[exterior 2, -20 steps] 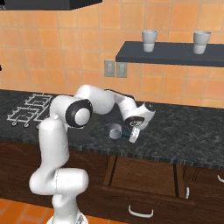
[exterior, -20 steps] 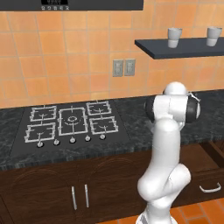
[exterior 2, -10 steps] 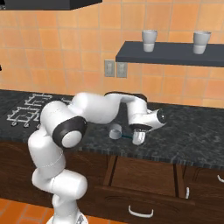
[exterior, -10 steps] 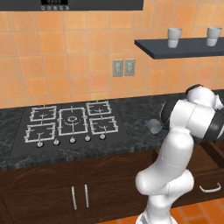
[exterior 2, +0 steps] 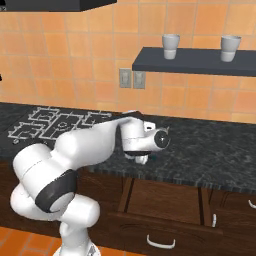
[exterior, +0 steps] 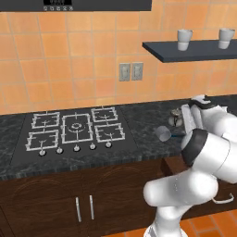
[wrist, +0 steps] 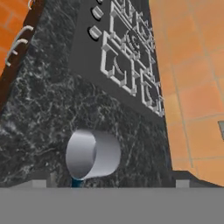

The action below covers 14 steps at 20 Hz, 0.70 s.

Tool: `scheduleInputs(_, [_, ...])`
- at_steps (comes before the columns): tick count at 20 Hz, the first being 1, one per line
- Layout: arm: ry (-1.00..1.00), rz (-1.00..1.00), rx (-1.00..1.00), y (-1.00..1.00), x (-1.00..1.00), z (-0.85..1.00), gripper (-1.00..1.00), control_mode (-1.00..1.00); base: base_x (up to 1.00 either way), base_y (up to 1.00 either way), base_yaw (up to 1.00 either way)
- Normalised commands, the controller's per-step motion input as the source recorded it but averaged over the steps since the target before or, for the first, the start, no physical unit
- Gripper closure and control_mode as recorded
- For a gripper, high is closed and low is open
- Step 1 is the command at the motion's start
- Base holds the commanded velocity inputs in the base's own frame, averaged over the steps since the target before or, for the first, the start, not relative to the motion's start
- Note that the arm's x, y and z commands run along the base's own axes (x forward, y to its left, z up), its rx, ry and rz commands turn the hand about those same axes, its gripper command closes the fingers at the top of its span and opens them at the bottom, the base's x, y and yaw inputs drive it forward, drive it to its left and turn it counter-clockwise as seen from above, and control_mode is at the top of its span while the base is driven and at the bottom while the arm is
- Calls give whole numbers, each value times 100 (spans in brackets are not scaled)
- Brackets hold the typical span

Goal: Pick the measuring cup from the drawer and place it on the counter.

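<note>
Lying measuring cup (wrist: 92,154) before end effector (exterior: 179,124)

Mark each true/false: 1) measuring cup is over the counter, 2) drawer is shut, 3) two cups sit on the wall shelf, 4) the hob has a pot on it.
1) The measuring cup is over the counter: true; whether it rests on the stone cannot be told.
2) The drawer is shut: false, it stands pulled open below the counter edge.
3) Two cups sit on the wall shelf: true.
4) The hob has a pot on it: false, its burners are bare.
</note>
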Motion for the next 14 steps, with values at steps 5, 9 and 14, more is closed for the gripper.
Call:
scheduleInputs(5, [-7, 0, -5, 25, -17, 18, -100, -100, 0, 0, 0])
scheduleInputs(9, [0, 0, 3, -19, -2, 0, -100, -100, 0, 0, 0])
scheduleInputs(14, [-2, 0, 10, -60, -20, 0, -100, -100, 0, 0, 0])
